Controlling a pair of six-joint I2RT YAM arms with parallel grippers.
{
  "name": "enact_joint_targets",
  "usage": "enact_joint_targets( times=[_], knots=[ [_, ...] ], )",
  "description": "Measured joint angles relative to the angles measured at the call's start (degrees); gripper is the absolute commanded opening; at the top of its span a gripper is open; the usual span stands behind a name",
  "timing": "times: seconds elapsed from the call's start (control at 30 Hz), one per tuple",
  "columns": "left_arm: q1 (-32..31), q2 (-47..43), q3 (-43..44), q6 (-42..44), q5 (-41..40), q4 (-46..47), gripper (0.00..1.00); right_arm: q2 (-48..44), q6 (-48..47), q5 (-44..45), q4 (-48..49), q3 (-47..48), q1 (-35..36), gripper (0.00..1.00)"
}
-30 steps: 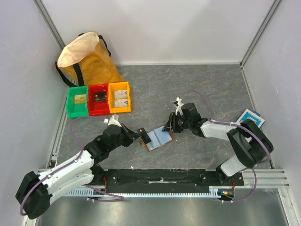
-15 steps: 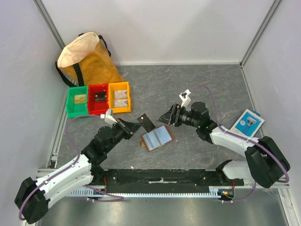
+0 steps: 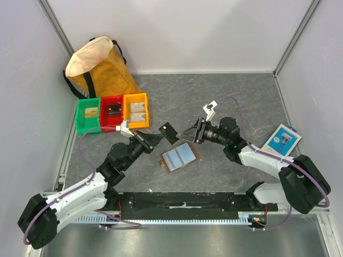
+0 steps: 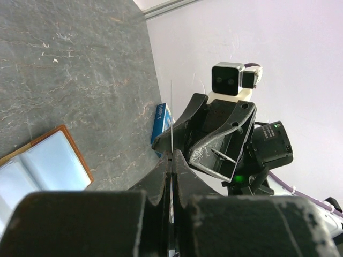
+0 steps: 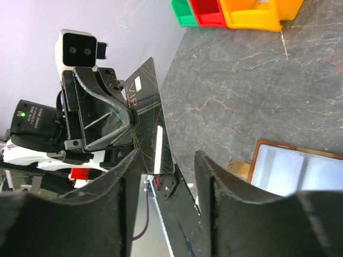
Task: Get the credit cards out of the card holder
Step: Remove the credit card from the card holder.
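The card holder (image 3: 178,157) lies open on the table, brown rim and pale blue inside up; it also shows in the left wrist view (image 4: 45,166) and the right wrist view (image 5: 300,171). My left gripper (image 3: 159,138) is shut on a dark credit card (image 3: 169,131) and holds it in the air above and left of the holder. The card shows edge-on in the left wrist view (image 4: 171,115) between the shut fingers (image 4: 171,156), and flat in the right wrist view (image 5: 147,120). My right gripper (image 3: 188,134) is open and empty (image 5: 166,155), facing the card a short way off.
Green (image 3: 88,115), red (image 3: 112,112) and orange (image 3: 136,110) bins stand in a row at the back left, with a tan bag (image 3: 96,67) behind them. A blue-and-white packet (image 3: 283,139) lies at the right wall.
My left gripper has lifted the dark card up and away from the card holder. My right gripper has let go of the holder, risen and turned toward the card.
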Motion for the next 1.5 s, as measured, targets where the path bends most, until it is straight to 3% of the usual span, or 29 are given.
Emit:
enact_joint_targets(
  times=[0.2,0.33,0.5,0.63,0.8,0.9,1.13,1.23,1.5],
  knots=[
    [0.0,1.2,0.02,0.11,0.37,1.68,0.04,0.0,-0.13,-0.74,0.92,0.0,0.26,0.02],
    [0.15,1.18,0.17,1.92,0.33,-0.24,0.24,-1.03,-1.31,-1.01,-0.37,0.07,0.26,0.0],
    [1.64,0.02,5.27,8.83,1.79,-11.08,0.67,-4.61,-7.17,-0.44,-7.78,1.53,0.02,0.0],
    [6.91,-2.16,11.58,17.0,6.36,-20.76,0.8,-6.38,-12.28,-1.29,-13.53,3.21,-1.27,0.0],
    [16.44,-1.62,18.86,27.82,16.2,-30.97,0.82,-7.04,-19.41,-4.76,-19.98,5.44,-1.99,0.0],
    [18.91,1.66,23.8,34.6,23.58,-36.11,0.82,-7.74,-23.8,-6.95,-23.56,6.86,-1.99,0.0],
    [19.1,10.19,29.79,47.21,41.11,-42.86,0.74,-8.57,-29.18,-13.46,-25.7,8.98,-1.99,0.0],
    [19.1,12.17,30.64,50.42,45.75,-44.04,0.74,-8.57,-29.66,-15.56,-25.7,8.98,-1.99,0.0],
    [18.08,14.95,32.79,54.51,55.19,-43.65,0.57,-8.57,-29.83,-18.58,-24.41,8.98,-1.99,0.0]
  ],
)
